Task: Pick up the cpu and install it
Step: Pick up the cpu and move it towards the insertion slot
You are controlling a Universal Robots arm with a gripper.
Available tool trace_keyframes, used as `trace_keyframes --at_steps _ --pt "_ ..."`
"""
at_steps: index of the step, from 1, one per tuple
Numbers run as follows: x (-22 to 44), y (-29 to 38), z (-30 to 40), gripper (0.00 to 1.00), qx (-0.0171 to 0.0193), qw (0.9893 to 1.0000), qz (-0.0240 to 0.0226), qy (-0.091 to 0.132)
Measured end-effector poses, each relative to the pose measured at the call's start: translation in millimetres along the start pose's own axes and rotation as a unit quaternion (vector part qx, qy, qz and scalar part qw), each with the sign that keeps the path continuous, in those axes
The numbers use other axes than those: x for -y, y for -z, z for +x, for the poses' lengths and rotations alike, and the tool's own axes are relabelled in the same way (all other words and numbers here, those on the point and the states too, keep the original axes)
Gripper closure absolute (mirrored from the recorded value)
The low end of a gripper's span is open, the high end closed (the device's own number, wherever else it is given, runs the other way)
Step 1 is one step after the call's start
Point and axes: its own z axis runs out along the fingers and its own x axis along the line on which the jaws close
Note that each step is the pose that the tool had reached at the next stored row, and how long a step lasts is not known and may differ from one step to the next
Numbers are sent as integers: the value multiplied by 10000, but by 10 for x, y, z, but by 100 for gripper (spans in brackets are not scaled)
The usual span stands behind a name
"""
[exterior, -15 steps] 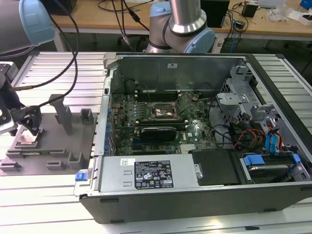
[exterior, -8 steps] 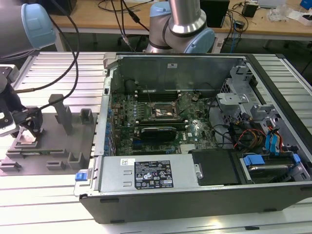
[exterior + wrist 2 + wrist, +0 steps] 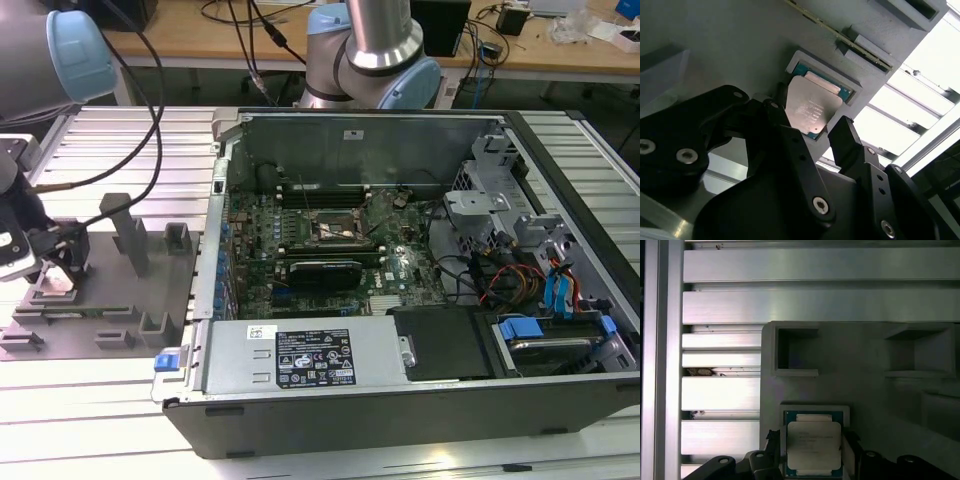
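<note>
On the exterior view's left we've got the gripper down over the grey plate on the desk, w/ the PC case to its right. In both wrist views the cpu lies flat in its square pocket, fingers released, one each side & just beside its edges.

the cpu is a small flat square chip with a pale silver-white metal lid on a green board whose edge shows around it. it lies flat, lid up, seated in a shallow square pocket near one edge of the grey plate.
</note>
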Motion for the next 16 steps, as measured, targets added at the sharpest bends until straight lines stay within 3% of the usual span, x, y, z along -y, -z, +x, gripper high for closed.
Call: trace_keyframes --at_steps 16 --pt "3 -68 -13 40 -2 10000 2 3"
